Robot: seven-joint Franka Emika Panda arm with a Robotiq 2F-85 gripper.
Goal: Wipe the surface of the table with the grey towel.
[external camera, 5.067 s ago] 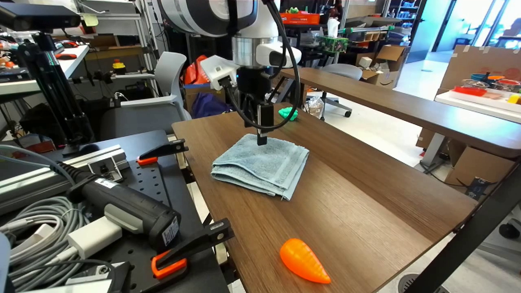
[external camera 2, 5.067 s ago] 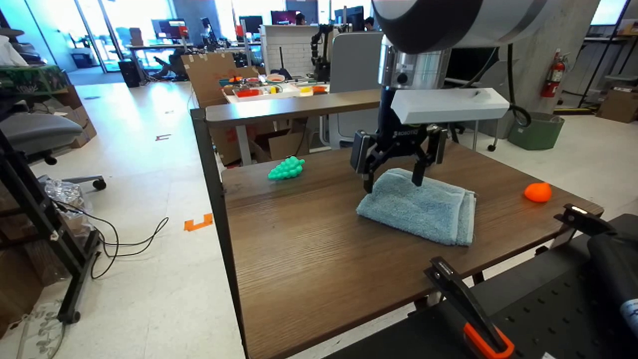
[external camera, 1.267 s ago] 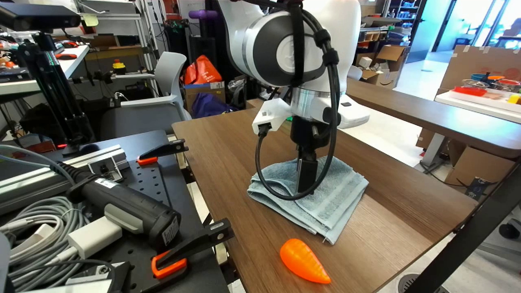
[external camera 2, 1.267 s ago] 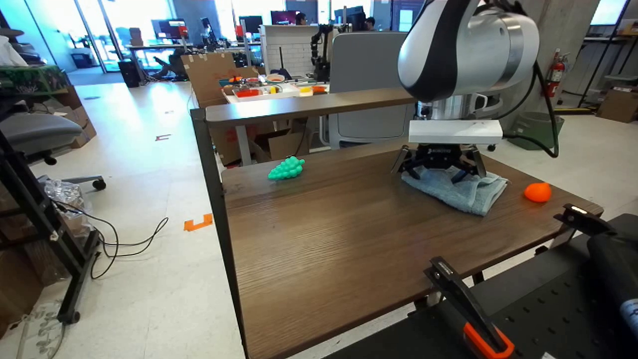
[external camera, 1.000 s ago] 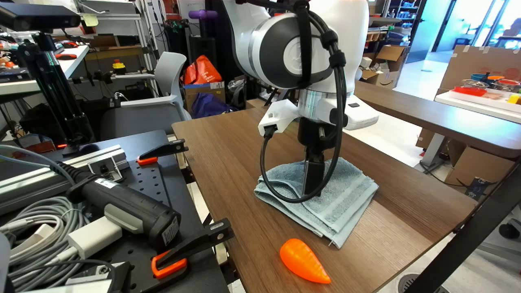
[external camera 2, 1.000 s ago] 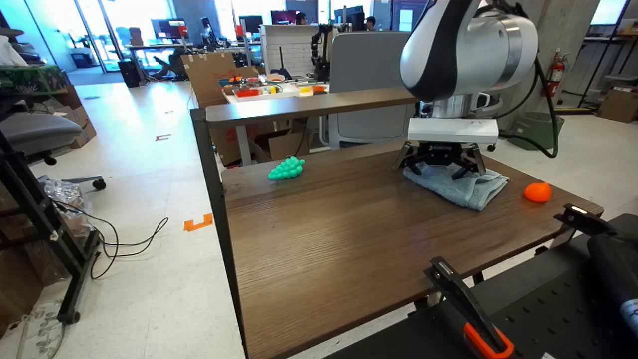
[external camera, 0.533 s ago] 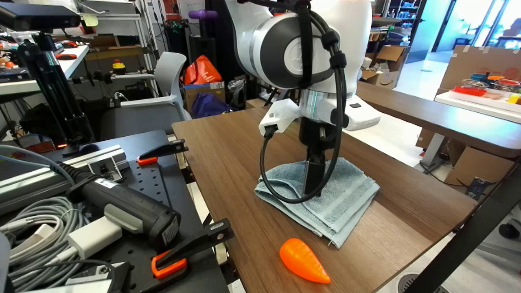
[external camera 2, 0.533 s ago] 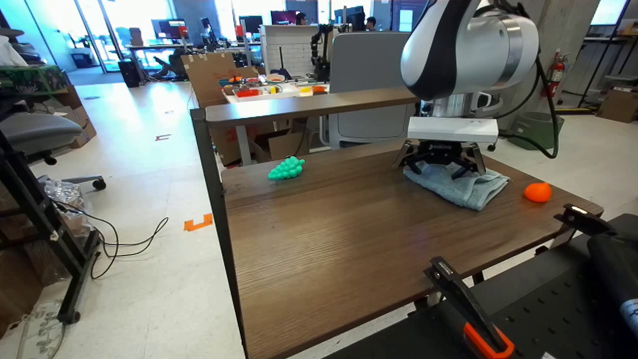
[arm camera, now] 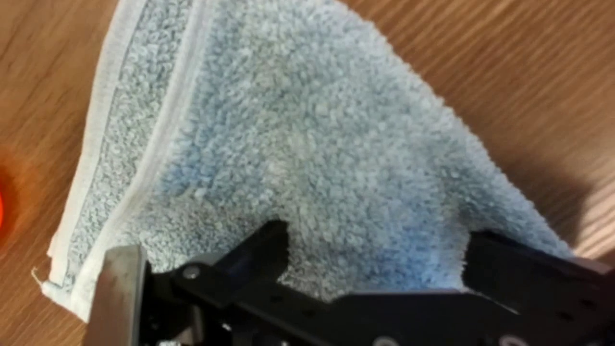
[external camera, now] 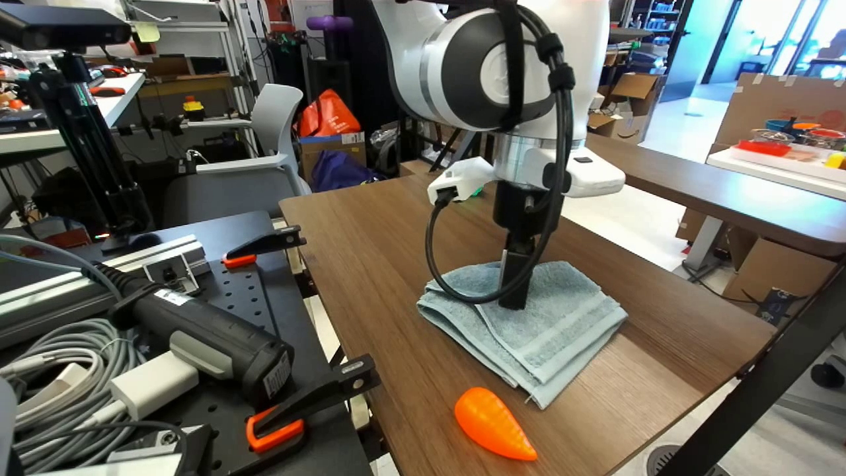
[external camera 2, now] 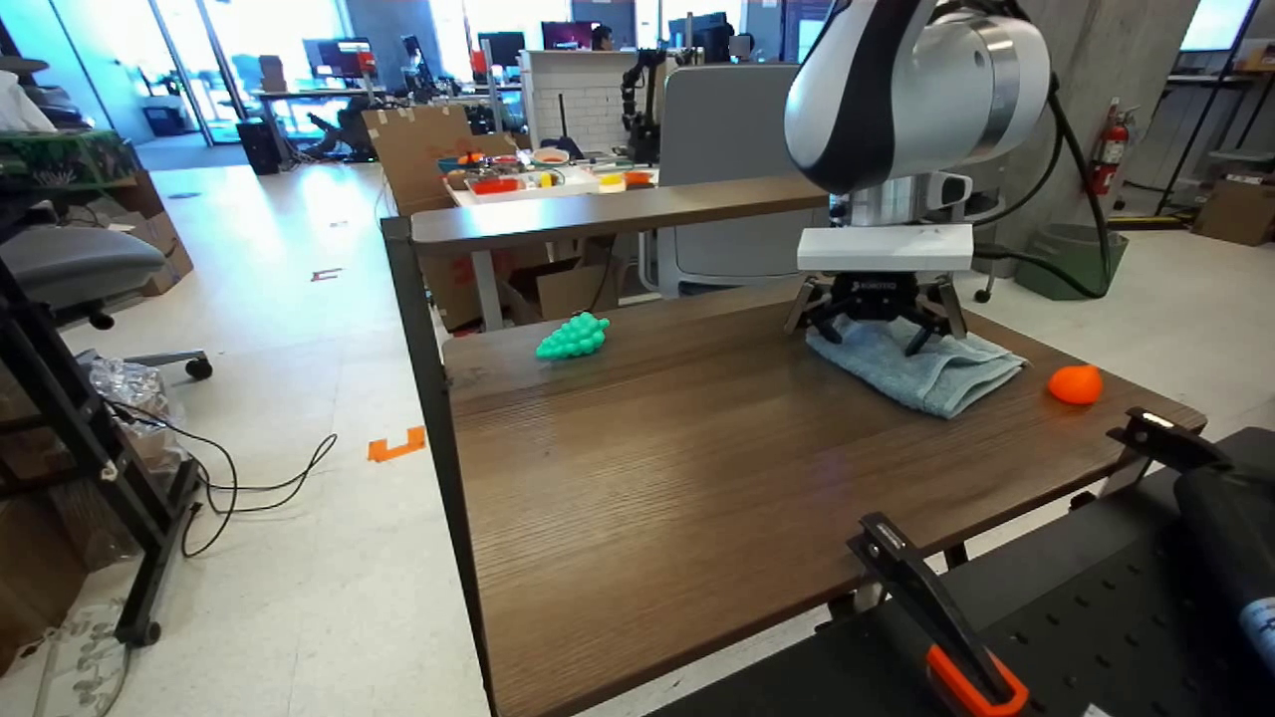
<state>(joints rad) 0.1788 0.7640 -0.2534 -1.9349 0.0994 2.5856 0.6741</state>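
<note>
Folded grey towel (external camera: pixel 543 330) directly beneath the gripper (external camera 2: pixel 873 343)

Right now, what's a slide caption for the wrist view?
Open gripper straddling a patch of the folded grey towel on the wood-grain table.

Floor (external camera 2: pixel 299 339): pale, glossy with daylight, at left of the frame in an exterior view; orange tape (external camera 2: pixel 396 450) stuck down at left of centre. Windows (external camera 2: pixel 279 28): bright, upper left. Partition (external camera 2: pixel 593 112): white, brick-patterned, upper centre. Concrete column (external camera 2: pixel 1136 60): upper right, red fire extinguisher (external camera 2: pixel 1109 151) beside it, green bin (external camera 2: pixel 1071 254) lower down. In an exterior view, grey office chair (external camera: pixel 269 132): upright, upper left; pale blue door (external camera: pixel 704 49): upper right, near strong window light.
</note>
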